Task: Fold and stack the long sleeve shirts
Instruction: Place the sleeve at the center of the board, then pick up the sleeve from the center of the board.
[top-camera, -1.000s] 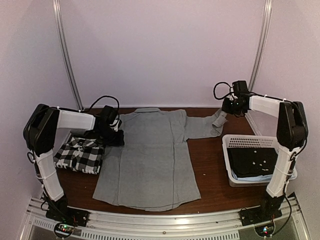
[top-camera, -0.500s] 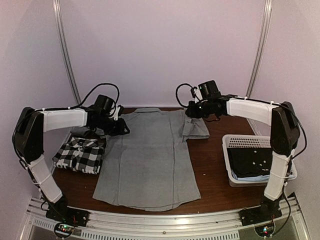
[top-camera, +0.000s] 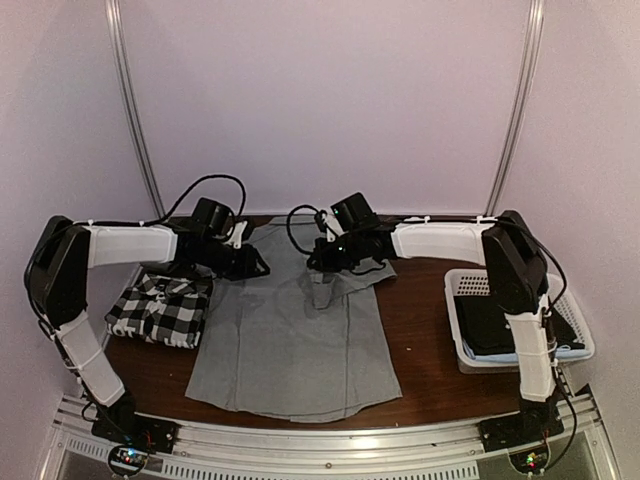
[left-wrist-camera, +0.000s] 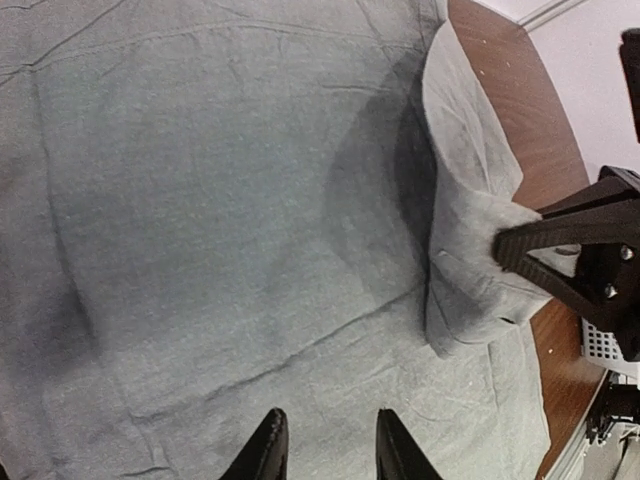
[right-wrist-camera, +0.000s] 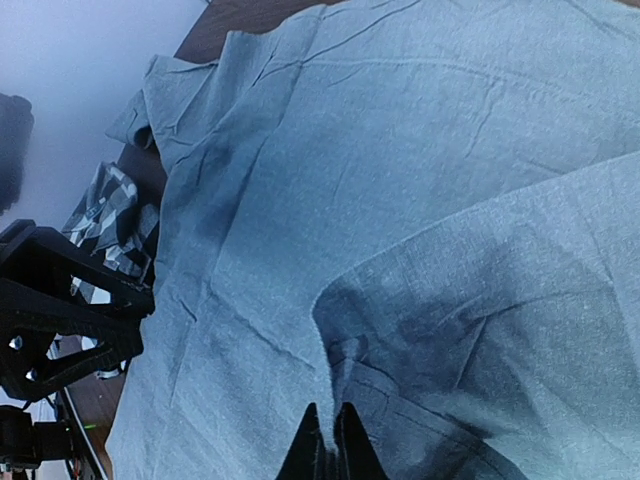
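The grey long sleeve shirt (top-camera: 295, 340) lies flat in the middle of the table. My right gripper (top-camera: 322, 268) is shut on its right sleeve (top-camera: 320, 292), holding the cuff over the shirt's upper middle so the sleeve folds across the body. The right wrist view shows the fingers (right-wrist-camera: 325, 448) pinching a ridge of the grey cloth (right-wrist-camera: 400, 150). My left gripper (top-camera: 262, 268) is open and empty just above the shirt's upper left (left-wrist-camera: 220, 200), fingertips apart (left-wrist-camera: 330, 447). The checked shirt (top-camera: 160, 308) lies folded at the left.
A white basket (top-camera: 452, 320) with dark clothes inside stands at the right. Bare brown table (top-camera: 415, 320) lies between it and the grey shirt. The right gripper (left-wrist-camera: 560, 240) shows in the left wrist view, holding the sleeve (left-wrist-camera: 465, 200).
My right gripper has carried the sleeve from the far right across to the shirt's middle. My left gripper has moved right, over the shirt's upper left.
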